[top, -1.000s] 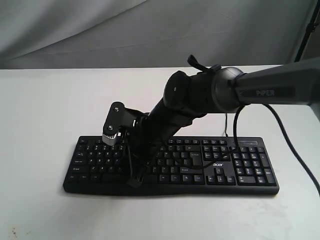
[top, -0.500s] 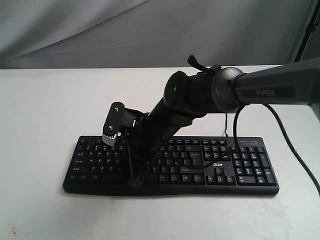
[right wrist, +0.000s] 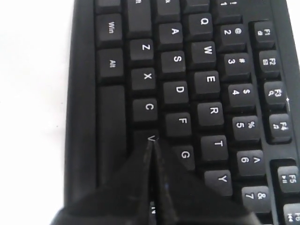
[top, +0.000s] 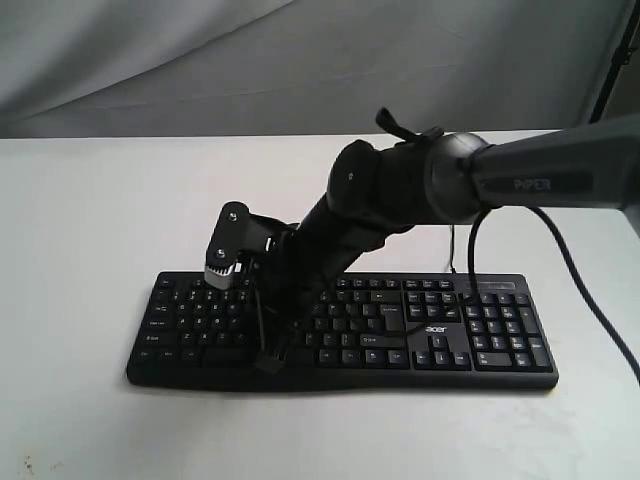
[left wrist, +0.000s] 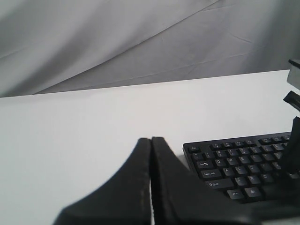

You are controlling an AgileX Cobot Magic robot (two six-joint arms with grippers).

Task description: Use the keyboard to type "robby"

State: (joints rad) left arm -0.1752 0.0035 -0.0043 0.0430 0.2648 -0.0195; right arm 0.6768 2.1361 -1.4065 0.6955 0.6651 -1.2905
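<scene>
Keyboard (top: 380, 335) lies flat, front-centre on white surface (top: 90, 220), keys up for typing. Left tool (left wrist: 151, 140), pressed together, hangs beside its left end, off the keys, likely parked. Right tool (right wrist: 152, 143), pressed together to make one poking tip, reaches across, tip at V key (right wrist: 139, 137); contact unclear, B probably the aim.

surface: white table (top: 90, 200) | on it: black keyboard (top: 490, 335), lying flat

Exterior frontal, both wrists sharing keyboard (top: 500, 338)
</scene>
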